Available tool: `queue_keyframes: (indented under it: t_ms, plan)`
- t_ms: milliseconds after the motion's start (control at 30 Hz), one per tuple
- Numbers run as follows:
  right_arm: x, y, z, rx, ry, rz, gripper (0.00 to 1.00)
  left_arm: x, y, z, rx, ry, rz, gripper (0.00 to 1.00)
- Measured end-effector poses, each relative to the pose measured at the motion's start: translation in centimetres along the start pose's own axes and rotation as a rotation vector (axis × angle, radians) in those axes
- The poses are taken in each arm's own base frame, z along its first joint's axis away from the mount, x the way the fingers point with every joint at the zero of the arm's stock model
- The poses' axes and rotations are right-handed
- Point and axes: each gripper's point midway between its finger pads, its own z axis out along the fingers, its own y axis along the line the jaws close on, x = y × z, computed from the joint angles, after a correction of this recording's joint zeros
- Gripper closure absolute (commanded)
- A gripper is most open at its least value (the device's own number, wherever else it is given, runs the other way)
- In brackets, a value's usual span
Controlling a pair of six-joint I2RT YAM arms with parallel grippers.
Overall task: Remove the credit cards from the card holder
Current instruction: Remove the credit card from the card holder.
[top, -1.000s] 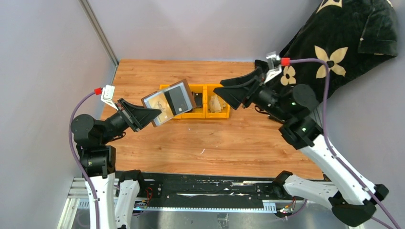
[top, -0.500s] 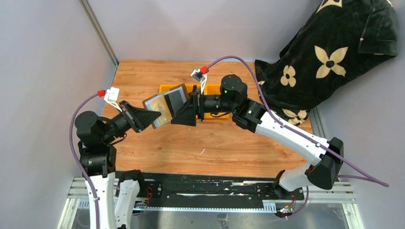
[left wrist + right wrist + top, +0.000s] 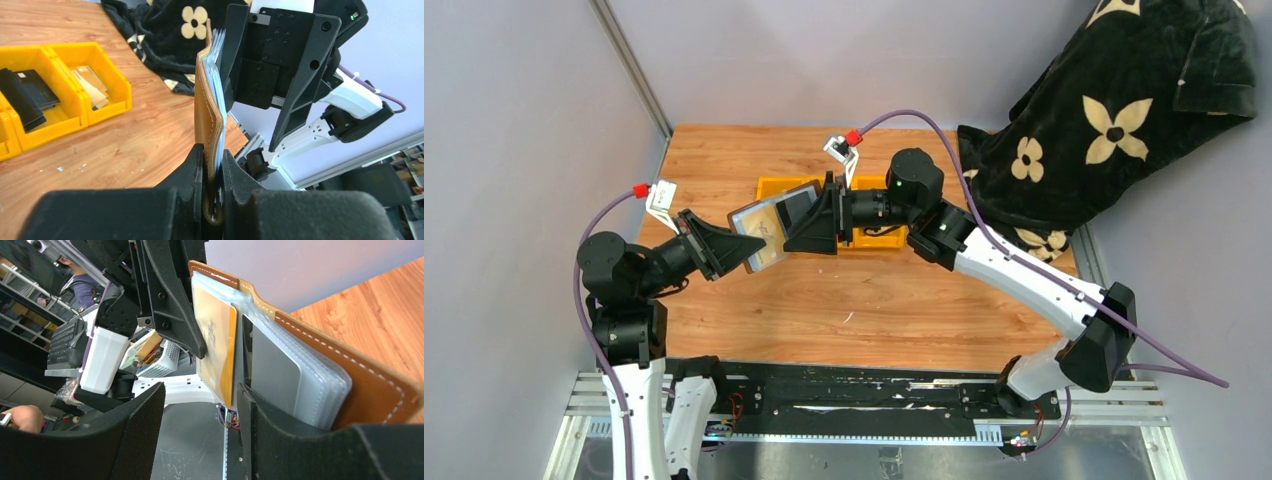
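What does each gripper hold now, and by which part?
The left gripper is shut on the card holder, at one end. The right gripper holds nothing yet: its jaws stand open around a yellow card.

You're looking down from above-behind onto the wooden desk; both wrist cameras are closely facing the brown leather card holder, oppositely.

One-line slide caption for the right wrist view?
Open right gripper straddles the yellow card in the card holder clamped by the left gripper.
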Motion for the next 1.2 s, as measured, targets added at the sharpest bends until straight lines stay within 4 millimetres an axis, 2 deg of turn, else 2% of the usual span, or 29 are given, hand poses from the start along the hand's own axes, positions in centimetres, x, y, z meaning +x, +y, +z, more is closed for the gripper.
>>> queue_keyframes:
  t_ms: [300,600,900,1067,1200]
  plan:
    - [-0.4,0.2,0.9,-0.098,-0.006,0.028,0.49,-0.4,-0.4,0.1,0.031,-0.016,-0.023,1.00]
    - [-1.2,-0.3,1.1,-0.126,-0.031,0.064,0.59,-1.0,-0.3,0.4,0.043,-0.045,-0.054,0.99]
    - [-1.5,-0.3,1.1,-0.135,-0.046,0.076,0.64,-1.1,-0.5,0.3,0.054,-0.062,-0.060,0.96]
    - [-1.4,-0.7,1.2,-0.126,-0.047,0.082,0.67,-1.1,-0.5,0.3,0.051,-0.066,-0.062,0.90]
    - [-1.5,-0.7,1.2,-0.127,-0.058,0.082,0.70,-1.2,-0.7,0.2,0.053,-0.074,-0.067,0.80]
